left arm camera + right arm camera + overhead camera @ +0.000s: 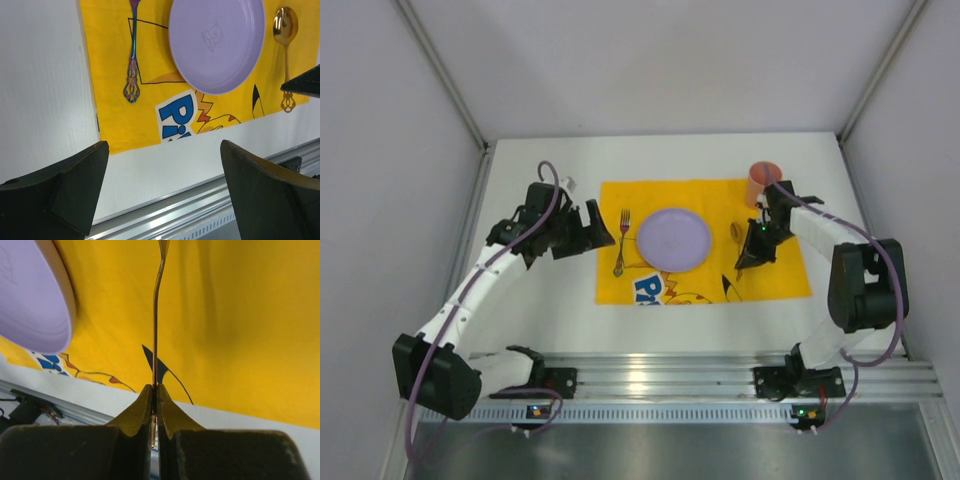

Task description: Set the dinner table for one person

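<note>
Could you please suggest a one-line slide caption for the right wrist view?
Right gripper shut on the handle of the gold spoon, yellow cloth beneath, purple plate alongside.

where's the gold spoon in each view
Top external: gold spoon just right of the purple plate, centre right.
Left wrist: top right corner, right of the plate.
Right wrist: its handle runs up the centre, pinched by the right fingers; plate at top left.
Shared landmark: the purple plate.

Robotics lab test cell.
Plain white panels (660,60) enclose a white worktop (545,320); two arms (480,280) bolt to aluminium rails (660,385) at 6 o'clock.
</note>
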Robot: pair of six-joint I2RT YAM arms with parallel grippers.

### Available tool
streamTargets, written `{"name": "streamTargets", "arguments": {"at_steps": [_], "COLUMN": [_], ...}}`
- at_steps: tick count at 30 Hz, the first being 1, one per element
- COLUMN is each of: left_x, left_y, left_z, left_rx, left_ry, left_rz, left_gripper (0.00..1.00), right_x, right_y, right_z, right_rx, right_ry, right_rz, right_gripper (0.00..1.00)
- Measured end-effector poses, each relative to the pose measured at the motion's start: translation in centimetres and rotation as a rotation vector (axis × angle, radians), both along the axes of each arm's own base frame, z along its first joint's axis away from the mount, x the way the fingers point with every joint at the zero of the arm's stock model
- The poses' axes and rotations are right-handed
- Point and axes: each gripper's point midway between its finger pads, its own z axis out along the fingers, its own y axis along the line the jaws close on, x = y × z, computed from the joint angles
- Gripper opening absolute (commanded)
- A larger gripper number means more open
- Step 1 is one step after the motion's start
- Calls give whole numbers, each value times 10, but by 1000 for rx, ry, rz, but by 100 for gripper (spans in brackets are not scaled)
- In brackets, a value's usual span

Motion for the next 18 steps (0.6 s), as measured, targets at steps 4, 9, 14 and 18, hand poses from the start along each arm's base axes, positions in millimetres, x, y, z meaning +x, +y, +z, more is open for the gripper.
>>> {"name": "streamTargets", "arguments": {"at_steps": [4,9,14,18], "left_x": [-6,-11,-11,-10], "left_y": [4,8,10,10], "left_z": [-2,-8,-9,-15], "left_rx": [13,30,43,53], "left_ry": [5,23,20,35], "left_rz": [3,6,1,-3], "left_gripper": [98,98,98,98], "right_x": [34,59,60,54], "right_y": [2,4,-7,-24], "right_z": [5,2,-8,-4], "right_rx": [-7,-9,-83,-177], "right_ry": [-57,-84,-47,-43], "right_rz": [17,23,14,10], "right_gripper": [0,1,57,83]}}
